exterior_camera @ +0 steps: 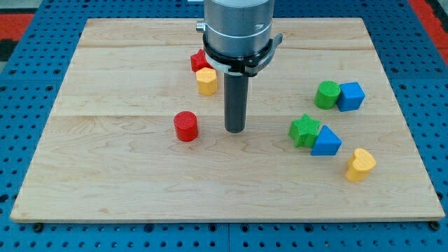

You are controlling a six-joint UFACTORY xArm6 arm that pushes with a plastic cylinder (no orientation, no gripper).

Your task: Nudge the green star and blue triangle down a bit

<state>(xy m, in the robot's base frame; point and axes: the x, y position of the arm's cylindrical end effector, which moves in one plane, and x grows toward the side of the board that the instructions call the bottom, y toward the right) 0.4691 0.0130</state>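
Camera view, looking down at an angle on a pale wooden board (126,189) that rests on a blue perforated table (28,70). There is no pincer to be open or closed: the arm ends in a straight dark rod hanging upright from a wide grey metal cylinder (236,24) at the view's top centre. My tip (235,131) rests on bare wood near the board's middle, touching no block. Nearest it, just to the view's left, stands a red cylinder (186,126) with ribbed sides. Above that, close to the rod's left side, a yellow hexagonal block (206,80) sits touching a red block (199,61) partly hidden behind it; its shape is unclear. To the view's right of my tip, with open wood between, lies the green star (304,130), and the blue triangle (326,141) presses against its lower right side. Below and right of this pair, just apart, lies a yellow heart-shaped block (360,164). Above the pair, a green cylinder (326,94) and a blue cube (351,96) stand side by side, touching. All blocks look matte, with fine ridged surfaces.
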